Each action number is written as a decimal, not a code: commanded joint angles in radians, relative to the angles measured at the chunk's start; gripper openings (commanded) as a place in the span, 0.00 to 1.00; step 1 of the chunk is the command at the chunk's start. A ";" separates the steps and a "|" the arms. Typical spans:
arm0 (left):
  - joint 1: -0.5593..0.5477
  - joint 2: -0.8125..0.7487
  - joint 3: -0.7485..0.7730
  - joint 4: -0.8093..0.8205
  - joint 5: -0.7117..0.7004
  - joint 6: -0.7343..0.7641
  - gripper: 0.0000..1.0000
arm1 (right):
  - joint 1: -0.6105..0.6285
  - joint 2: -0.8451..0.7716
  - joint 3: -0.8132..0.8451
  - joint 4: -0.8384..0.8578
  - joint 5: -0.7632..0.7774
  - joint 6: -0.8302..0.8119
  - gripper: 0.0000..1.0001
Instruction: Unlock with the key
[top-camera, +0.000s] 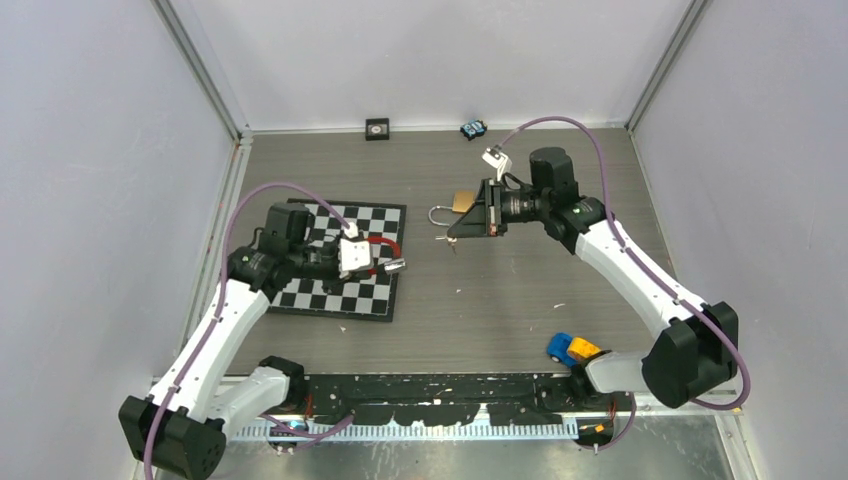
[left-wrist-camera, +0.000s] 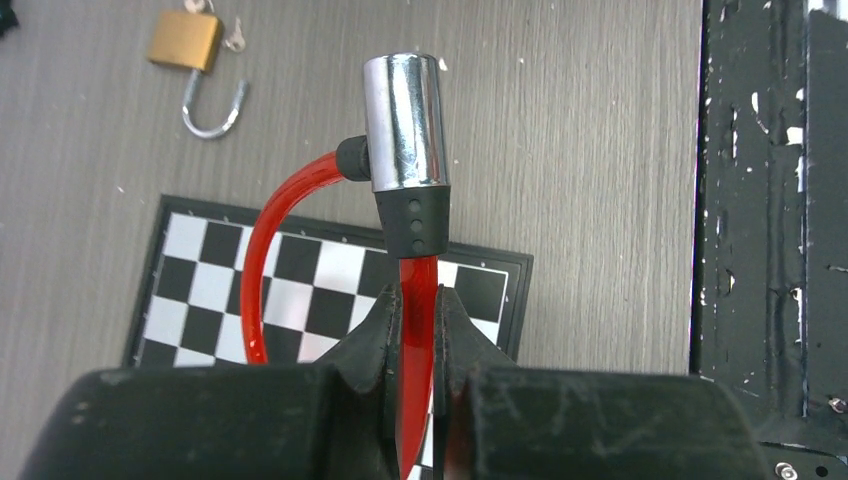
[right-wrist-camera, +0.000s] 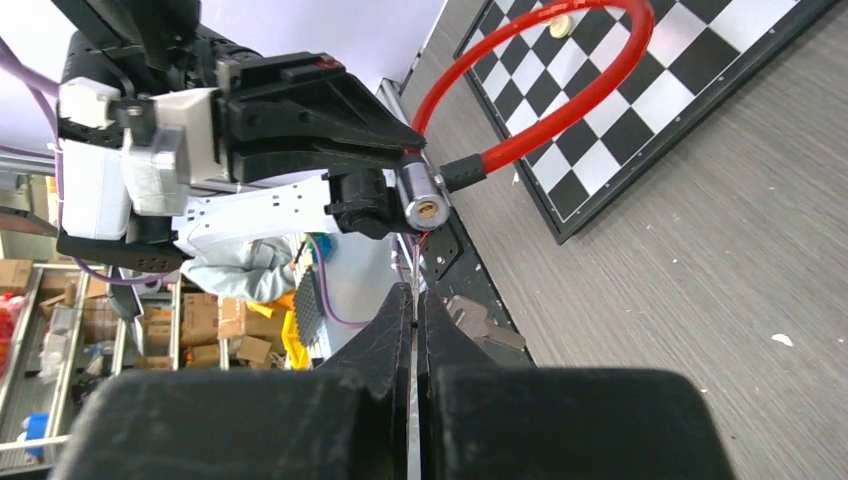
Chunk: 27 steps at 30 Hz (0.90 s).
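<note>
Above the chessboard (top-camera: 383, 226), left claw (left-wrist-camera: 418, 305) clamps the red cable lock (left-wrist-camera: 405, 120); right claw (right-wrist-camera: 413, 300) is pressed together.

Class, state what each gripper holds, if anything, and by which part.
Left gripper clamps the red cable lock by its cable, just below the black collar. Right gripper is shut on a small silver key.

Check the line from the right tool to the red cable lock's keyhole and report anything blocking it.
Nothing visible blocks it. The chrome cylinder, held up by the left tool, turns its keyhole toward the right tool across open air. The brass padlock lies off that line.
</note>
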 joint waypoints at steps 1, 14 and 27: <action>-0.012 -0.039 -0.058 0.138 -0.036 -0.055 0.00 | -0.018 -0.063 0.004 -0.037 0.018 -0.072 0.01; -0.134 0.000 -0.180 0.177 -0.010 0.021 0.00 | -0.085 -0.074 -0.026 -0.118 0.055 -0.204 0.01; -0.282 0.185 -0.282 0.255 -0.073 0.099 0.00 | -0.096 -0.050 -0.049 -0.190 0.067 -0.350 0.01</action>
